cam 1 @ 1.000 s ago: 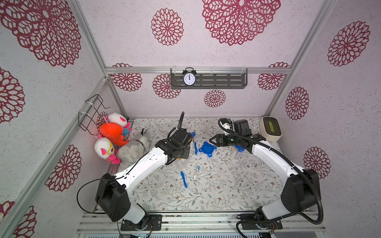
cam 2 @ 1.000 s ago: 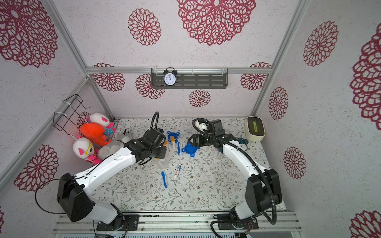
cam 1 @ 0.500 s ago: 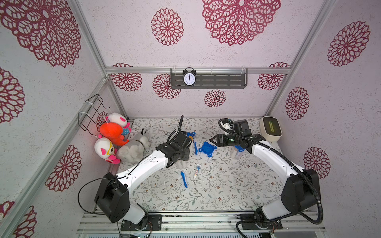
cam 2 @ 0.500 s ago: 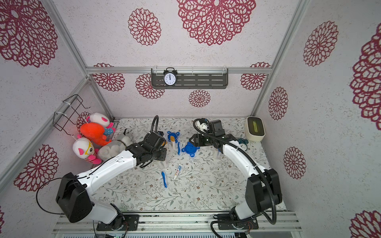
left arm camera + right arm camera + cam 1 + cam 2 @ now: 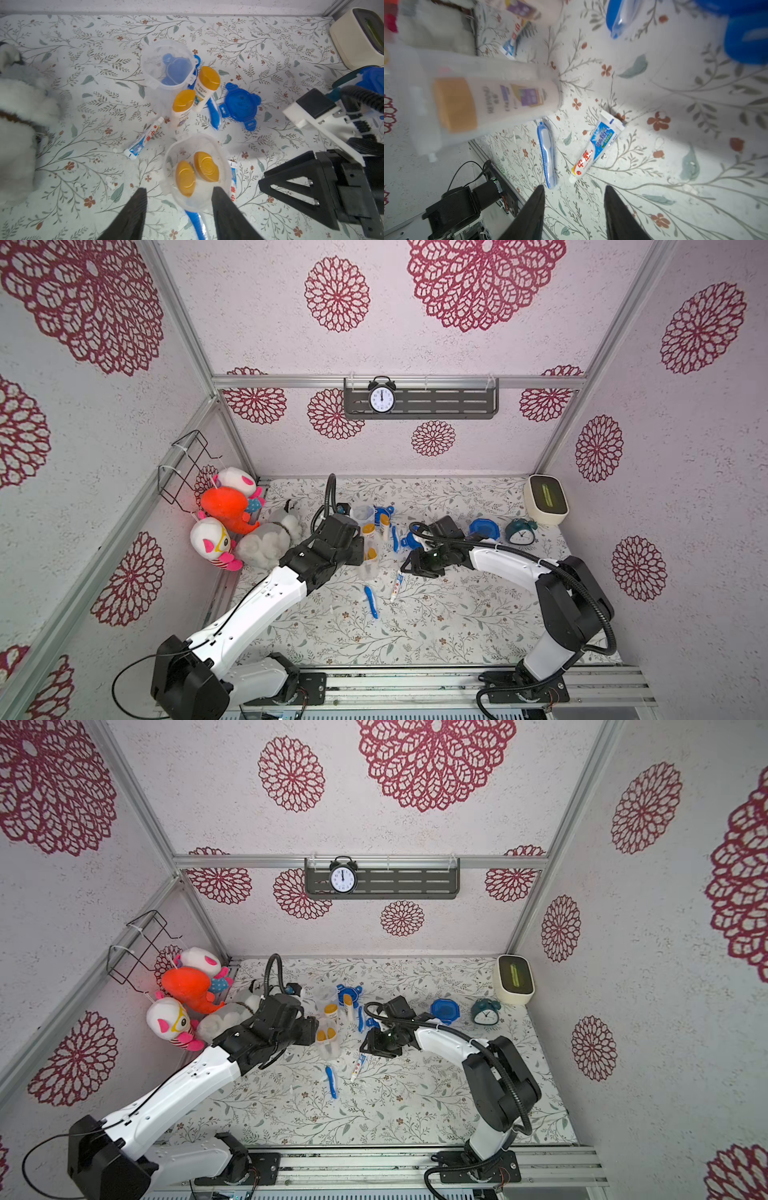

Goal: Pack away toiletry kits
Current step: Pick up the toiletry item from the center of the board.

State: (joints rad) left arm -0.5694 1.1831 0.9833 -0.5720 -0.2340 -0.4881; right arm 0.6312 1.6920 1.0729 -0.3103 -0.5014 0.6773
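Clear jar point(image 5: 187, 143) upright, 2 bottles point(image 5: 205, 166) inside.

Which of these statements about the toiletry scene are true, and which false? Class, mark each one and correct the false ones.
1. The clear jar in front of the left gripper holds two orange-capped bottles. True.
2. A toothpaste tube and a blue toothbrush lie apart on the table. True.
3. The right gripper grips that tube. False: the gripper is open and empty; the tube lies on the table.
4. The teal alarm clock sits on the wall shelf. False: it stands on the table; a black clock sits on the shelf.
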